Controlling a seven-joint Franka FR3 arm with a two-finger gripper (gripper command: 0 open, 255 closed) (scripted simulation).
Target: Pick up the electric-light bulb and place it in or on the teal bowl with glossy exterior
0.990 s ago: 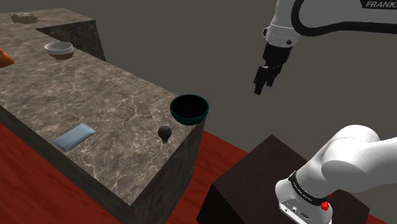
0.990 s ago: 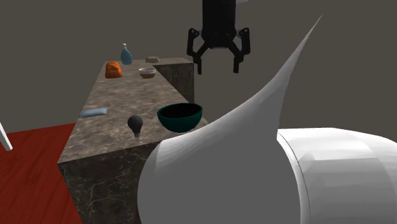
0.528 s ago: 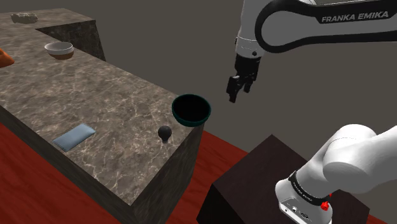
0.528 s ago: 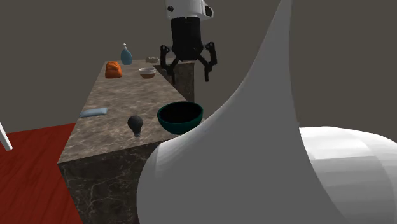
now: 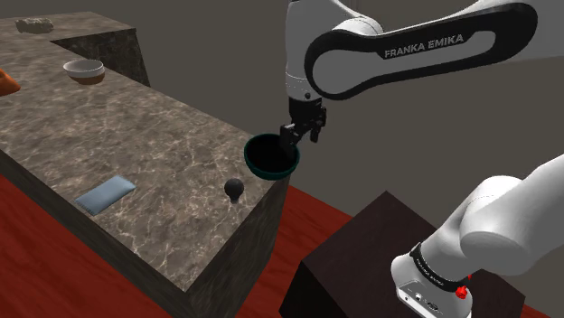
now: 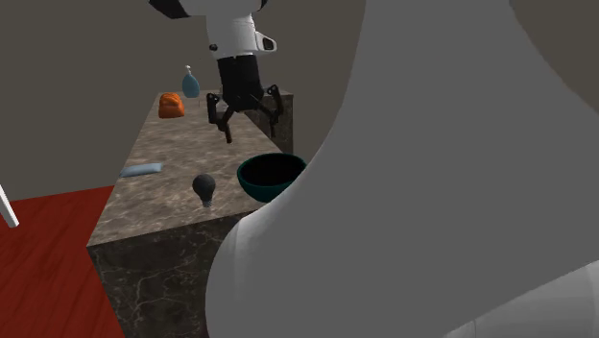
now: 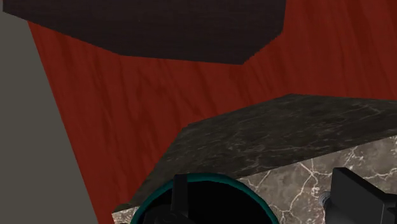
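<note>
A dark light bulb (image 5: pixel 234 189) (image 6: pixel 203 186) lies on the marble counter (image 5: pixel 136 135) near its front corner. The teal bowl (image 5: pixel 271 155) (image 6: pixel 272 176) stands close by, at the counter's edge. My gripper (image 5: pixel 303 134) (image 6: pixel 252 132) hangs open and empty just above the bowl's far rim, well apart from the bulb. In the wrist view the two fingers (image 7: pixel 180 197) stand wide apart over the bowl (image 7: pixel 216 203), with the counter's corner beyond it.
A white and brown bowl (image 5: pixel 83 70), an orange object (image 6: pixel 172 105) and a blue bottle (image 6: pixel 190 82) stand at the counter's far end. A flat blue pad (image 5: pixel 105 193) lies near the bulb. The dark stand (image 5: pixel 380 244) sits on the red floor.
The gripper has swung toward the shoulder view's left and come down, from off the counter's side to just over the bowl. It has stayed open; bulb and bowl have not moved.
</note>
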